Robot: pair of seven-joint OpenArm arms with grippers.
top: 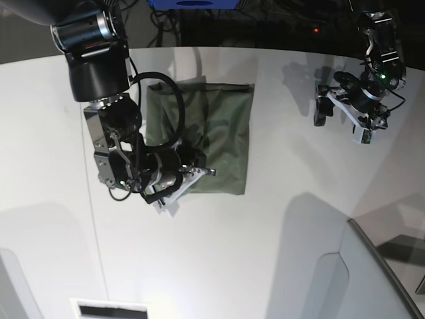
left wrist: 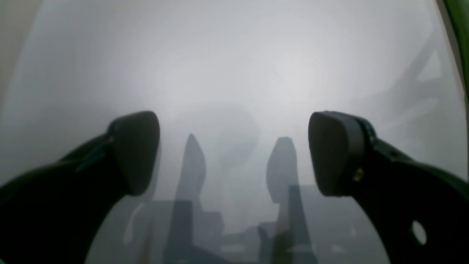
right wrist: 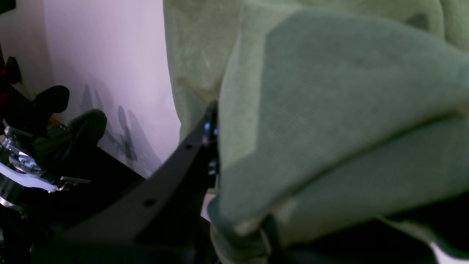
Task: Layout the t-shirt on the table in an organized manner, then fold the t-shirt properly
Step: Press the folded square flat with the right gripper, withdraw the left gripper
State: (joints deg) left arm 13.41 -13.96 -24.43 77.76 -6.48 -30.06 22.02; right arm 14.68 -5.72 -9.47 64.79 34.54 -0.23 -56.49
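Note:
The olive-green t-shirt (top: 212, 129) lies as a folded rectangle on the white table (top: 279, 219), left of centre in the base view. My right gripper (top: 194, 173) is at the shirt's near left corner, shut on the fabric. In the right wrist view the t-shirt (right wrist: 329, 110) drapes over the gripper and hides most of it; one dark finger (right wrist: 199, 141) shows. My left gripper (top: 339, 114) hangs over bare table at the far right, well away from the shirt. In its own view the left gripper (left wrist: 234, 154) is open, with nothing between the pads (left wrist: 136, 152).
A grey angled panel (top: 372, 279) rises at the near right corner. The table's curved back edge (top: 265, 50) borders dark clutter with cables and a blue object (top: 192, 3). A white slotted part (top: 109, 309) sits at the near edge. Black arm hardware (right wrist: 44, 146) fills the right wrist view's left.

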